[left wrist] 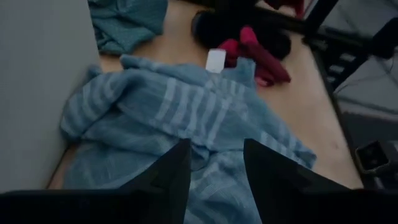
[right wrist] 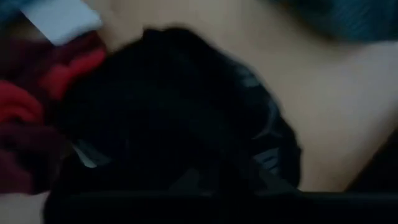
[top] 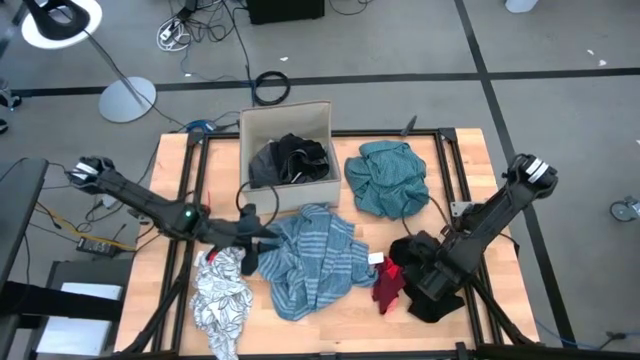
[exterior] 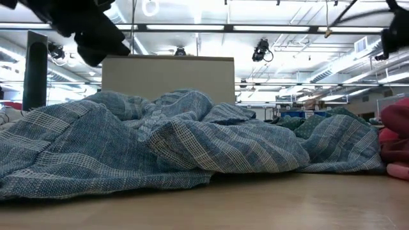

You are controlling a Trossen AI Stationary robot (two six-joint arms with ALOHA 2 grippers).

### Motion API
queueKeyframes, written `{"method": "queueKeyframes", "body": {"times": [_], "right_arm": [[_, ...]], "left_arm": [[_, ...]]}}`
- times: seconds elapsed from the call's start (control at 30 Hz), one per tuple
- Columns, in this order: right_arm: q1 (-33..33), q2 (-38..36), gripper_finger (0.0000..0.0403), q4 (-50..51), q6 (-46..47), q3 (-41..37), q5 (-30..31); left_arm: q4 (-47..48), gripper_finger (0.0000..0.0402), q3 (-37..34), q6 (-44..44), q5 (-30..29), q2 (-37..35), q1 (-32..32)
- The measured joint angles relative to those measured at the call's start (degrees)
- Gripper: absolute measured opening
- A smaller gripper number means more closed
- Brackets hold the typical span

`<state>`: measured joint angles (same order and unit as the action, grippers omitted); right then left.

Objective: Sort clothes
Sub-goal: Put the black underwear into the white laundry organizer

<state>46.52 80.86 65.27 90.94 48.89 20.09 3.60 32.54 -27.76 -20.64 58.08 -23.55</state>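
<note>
A blue-striped garment (top: 312, 262) lies crumpled on the table's middle; it also shows in the low view (exterior: 192, 140). My left gripper (left wrist: 214, 177) is open and hovers above the garment's left part (top: 262, 238), clear of it in the low view (exterior: 89, 32). A black garment (top: 428, 285) lies at the near right, with a red piece (top: 388, 286) beside it. My right gripper (top: 418, 262) is low over the black garment, which fills the right wrist view (right wrist: 180, 118). A teal garment (top: 388, 178) lies at the far right. A white-grey patterned piece (top: 220, 298) lies at the near left.
A tan cardboard box (top: 290, 118) stands at the table's far middle with black and grey clothes (top: 290, 160) inside. A small white tag (top: 377, 258) lies between the striped garment and the red piece. Bare wood shows along the near edge (top: 340, 325).
</note>
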Motion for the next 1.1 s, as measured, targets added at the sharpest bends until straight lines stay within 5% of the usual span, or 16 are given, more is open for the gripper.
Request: {"method": "queueKeyframes", "body": {"times": [0.27,0.57,0.73,1.1], "right_arm": [[-1.4,-4.2,0.0003,24.9,0.3,15.9,6.3],[-8.7,-3.2,0.0001,23.9,-24.0,37.7,25.0],[-16.1,-0.5,0.0001,17.7,-42.1,48.1,31.6],[-34.4,6.6,0.0001,-23.0,-95.1,63.8,26.9]], "left_arm": [[-7.6,0.0152,-7.7,-2.8,-2.5,-0.3,-0.6],[-12.6,0.0152,-12.6,-4.0,-2.7,-0.4,-0.6],[-13.6,0.0152,-13.3,-3.6,-2.7,-0.4,-0.6],[-20.5,0.0152,-13.3,2.1,-1.6,-0.4,-0.6]]}}
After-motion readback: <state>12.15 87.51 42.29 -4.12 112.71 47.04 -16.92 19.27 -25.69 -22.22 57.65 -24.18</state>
